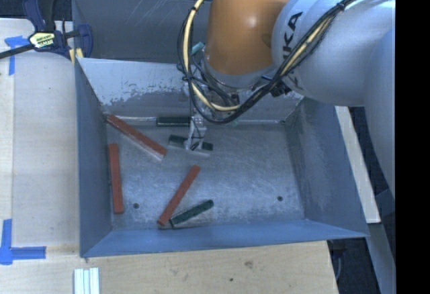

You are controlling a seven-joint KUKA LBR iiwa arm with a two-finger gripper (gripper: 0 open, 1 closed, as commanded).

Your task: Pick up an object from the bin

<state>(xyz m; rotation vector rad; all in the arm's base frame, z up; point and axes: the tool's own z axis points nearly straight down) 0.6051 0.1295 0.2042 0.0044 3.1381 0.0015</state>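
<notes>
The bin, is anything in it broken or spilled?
Nothing looks broken or spilled. The red sticks and dark pens just lie loose at different angles on the floor of the bin.

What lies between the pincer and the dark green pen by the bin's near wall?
In the camera view, the upper end of a slanted red-brown stick lies between the pincer and the green pen.

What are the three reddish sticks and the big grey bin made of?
The three reddish sticks look like matte wood or plastic: flat, straight, dull, no shine; I can't tell which. The bin looks like grey metal: thin folded walls, with whitish scuffs on its floor and back wall where the finish seems worn.
</notes>
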